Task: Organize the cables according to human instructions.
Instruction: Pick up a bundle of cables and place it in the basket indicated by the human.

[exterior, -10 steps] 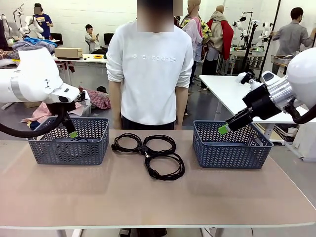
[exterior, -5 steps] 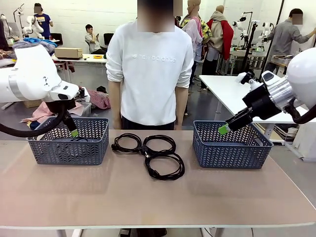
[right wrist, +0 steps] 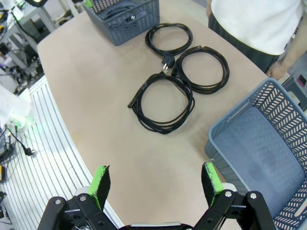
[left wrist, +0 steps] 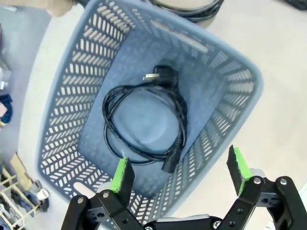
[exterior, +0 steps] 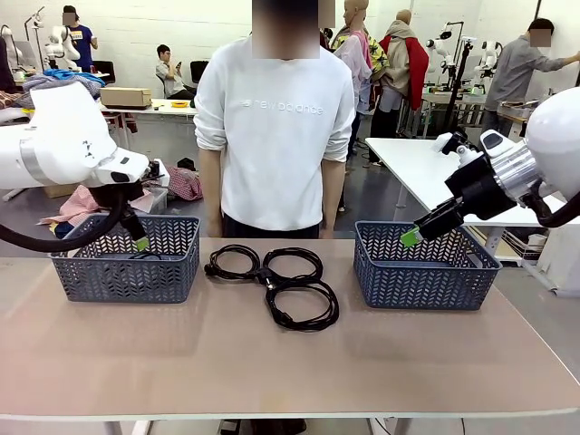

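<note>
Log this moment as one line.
left gripper: open, over left basket | one cable coiled inside it | three cables loose on table | right gripper: open, by right basket

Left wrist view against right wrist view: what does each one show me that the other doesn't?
Left wrist: straight down into the left basket, where one coiled cable lies flat on the bottom. Right wrist: three whole coils side by side on the table, the right basket, bare where it shows, and a person's white top. Both: the left basket, far off for the right wrist, the tan table, and open jaws at the bottom edge.
</note>
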`<state>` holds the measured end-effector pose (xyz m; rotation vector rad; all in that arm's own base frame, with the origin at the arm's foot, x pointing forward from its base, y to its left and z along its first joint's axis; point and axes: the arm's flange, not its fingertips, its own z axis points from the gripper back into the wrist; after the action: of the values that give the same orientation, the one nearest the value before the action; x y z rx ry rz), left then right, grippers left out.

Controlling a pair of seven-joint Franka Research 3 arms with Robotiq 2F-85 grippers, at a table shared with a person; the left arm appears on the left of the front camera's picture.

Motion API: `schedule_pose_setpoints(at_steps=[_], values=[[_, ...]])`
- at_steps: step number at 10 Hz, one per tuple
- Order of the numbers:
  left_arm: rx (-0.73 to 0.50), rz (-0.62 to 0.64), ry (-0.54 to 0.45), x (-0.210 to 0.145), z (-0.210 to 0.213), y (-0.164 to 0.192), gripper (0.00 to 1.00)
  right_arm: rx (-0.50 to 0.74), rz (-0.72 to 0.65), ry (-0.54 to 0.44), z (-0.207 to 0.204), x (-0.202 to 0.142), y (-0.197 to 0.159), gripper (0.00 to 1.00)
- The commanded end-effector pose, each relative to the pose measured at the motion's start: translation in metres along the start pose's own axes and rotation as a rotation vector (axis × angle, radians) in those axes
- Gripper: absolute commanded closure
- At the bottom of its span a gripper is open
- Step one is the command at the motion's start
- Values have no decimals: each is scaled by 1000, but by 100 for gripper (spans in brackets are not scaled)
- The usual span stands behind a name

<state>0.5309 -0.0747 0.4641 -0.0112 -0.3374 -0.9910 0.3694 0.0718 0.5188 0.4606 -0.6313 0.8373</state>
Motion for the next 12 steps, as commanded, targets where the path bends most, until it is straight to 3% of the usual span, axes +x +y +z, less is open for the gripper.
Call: schedule_pose_setpoints(at_steps=[1,7,12], values=[[-13,22,-105,-3,25,-37,0,20,16,-25,-2,-1,-3,0],[-142,-56,-314,-13,79,-127,0,20,16,-25,-2,-1,-3,0],[-246,-138,-290,-5,65,-159,0,20,16,-25,-2,-1,-3,0]])
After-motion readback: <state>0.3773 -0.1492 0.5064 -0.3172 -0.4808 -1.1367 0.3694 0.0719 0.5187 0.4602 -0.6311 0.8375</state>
